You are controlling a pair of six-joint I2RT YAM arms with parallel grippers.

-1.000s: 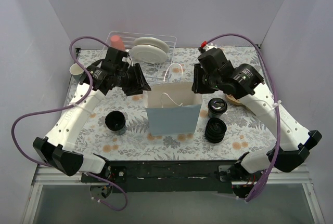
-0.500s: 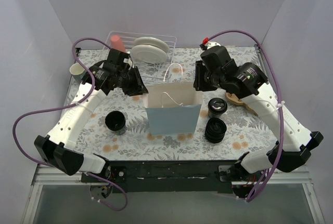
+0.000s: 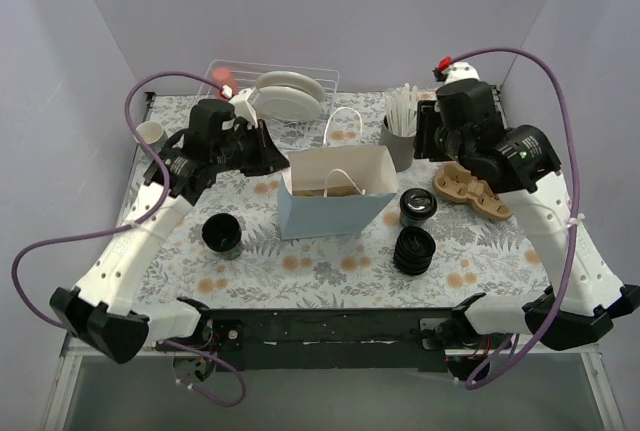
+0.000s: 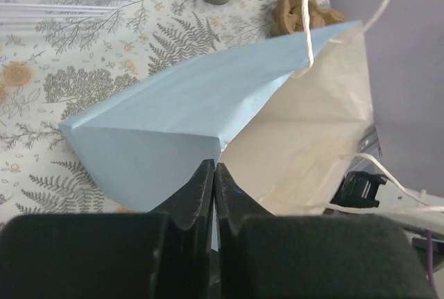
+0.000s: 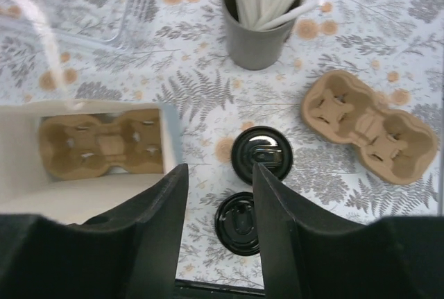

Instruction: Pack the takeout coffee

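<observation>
The takeout coffee (image 3: 418,206), a small black cup with a shiny lid, stands on the table right of the blue paper bag (image 3: 330,213). In the right wrist view the coffee (image 5: 262,155) lies below and just beyond my open jaws. My right gripper (image 3: 427,143) is open and empty, held high to the right of the bag; it also shows in the right wrist view (image 5: 219,174). My left gripper (image 3: 273,159) is shut on the bag's left rim, and the left wrist view shows the gripper (image 4: 214,168) pinching the blue bag (image 4: 173,122). A cardboard carrier (image 5: 100,145) lies inside the bag.
A ribbed lid stack (image 3: 414,249) stands in front of the coffee. A lidless black cup (image 3: 222,235) stands left of the bag. A second cardboard carrier (image 3: 475,191) and a grey cup of stirrers (image 3: 401,133) are at the right, a dish rack (image 3: 285,91) at the back.
My right gripper has let go of the bag's right rim and moved up and to the right. The bag's mouth now stands wider, held by the left gripper.
</observation>
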